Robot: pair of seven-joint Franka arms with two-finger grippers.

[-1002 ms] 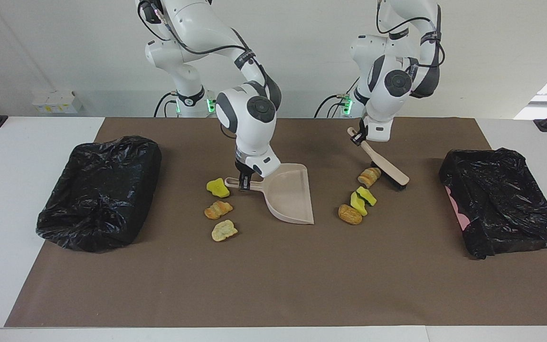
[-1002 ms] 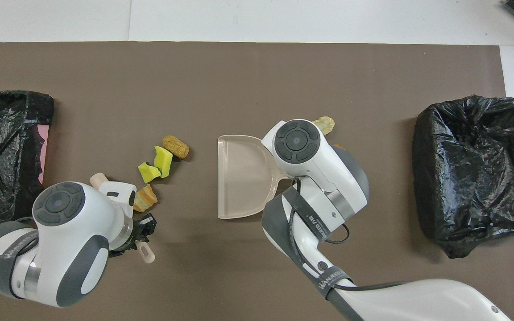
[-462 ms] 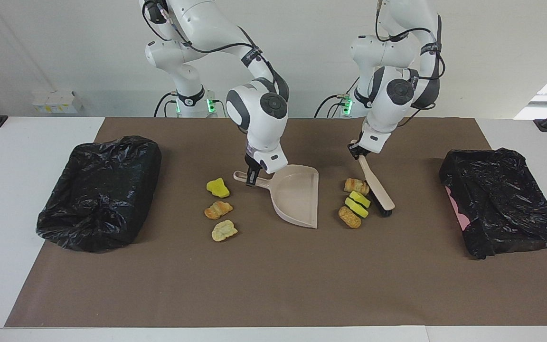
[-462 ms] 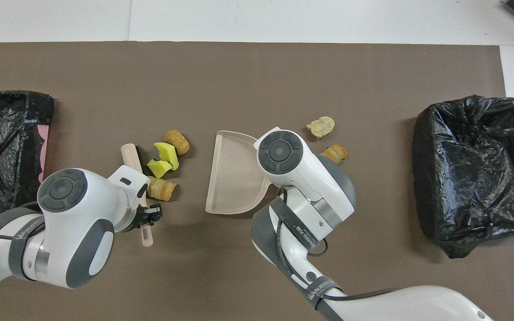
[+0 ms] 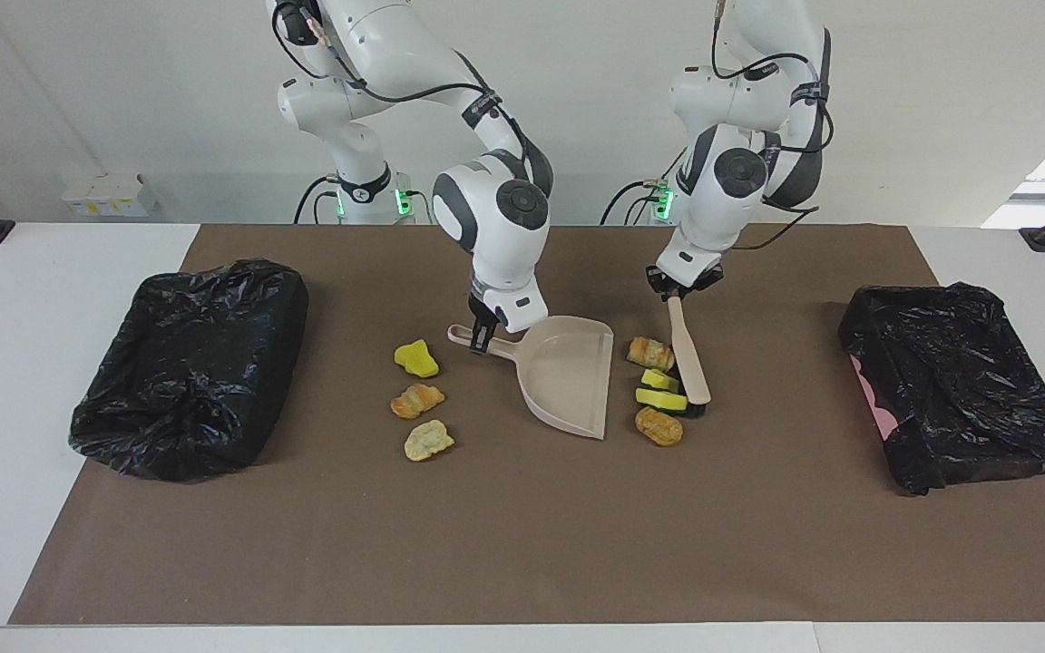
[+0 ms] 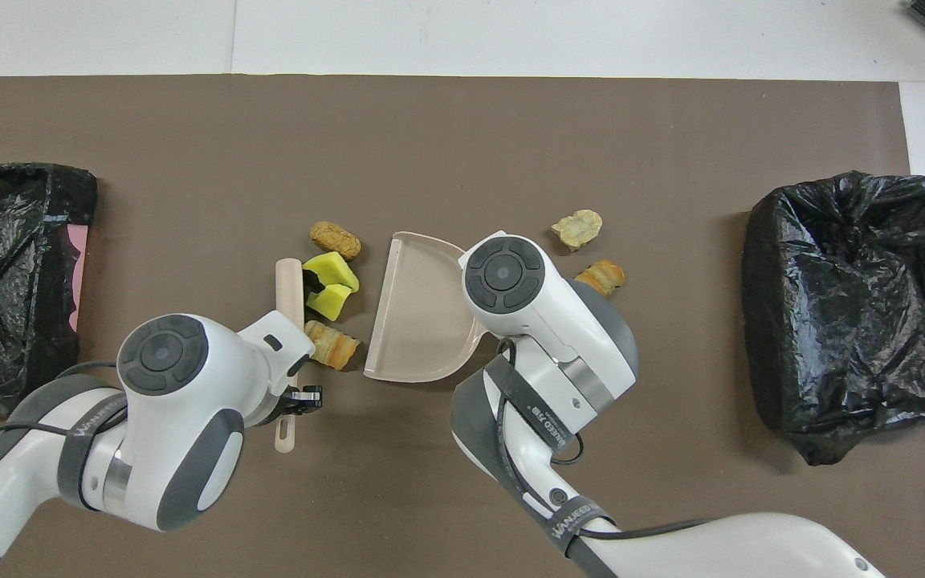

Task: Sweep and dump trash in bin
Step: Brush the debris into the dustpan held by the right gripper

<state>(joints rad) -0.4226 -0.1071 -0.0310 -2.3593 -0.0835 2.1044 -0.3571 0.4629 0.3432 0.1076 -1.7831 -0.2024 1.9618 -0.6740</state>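
Observation:
My right gripper (image 5: 482, 340) is shut on the handle of the beige dustpan (image 5: 570, 374), which rests on the mat with its mouth toward the left arm's end; my wrist hides this gripper in the overhead view. My left gripper (image 5: 671, 291) is shut on the handle of the beige brush (image 5: 689, 361), whose head is down on the mat. Several trash pieces lie between brush and dustpan mouth: a croissant bit (image 5: 649, 352), two yellow sponges (image 5: 660, 397) and a brown bread bit (image 5: 659, 425). Three more pieces (image 5: 416, 400) lie beside the dustpan handle, toward the right arm's end.
A bin lined with a black bag (image 5: 191, 363) stands at the right arm's end of the brown mat (image 5: 522, 544). A second bag-lined bin (image 5: 958, 381) stands at the left arm's end.
My left gripper has swept the brush toward the dustpan, pushing several pieces up near its mouth. My right gripper has shifted and turned the dustpan slightly toward them.

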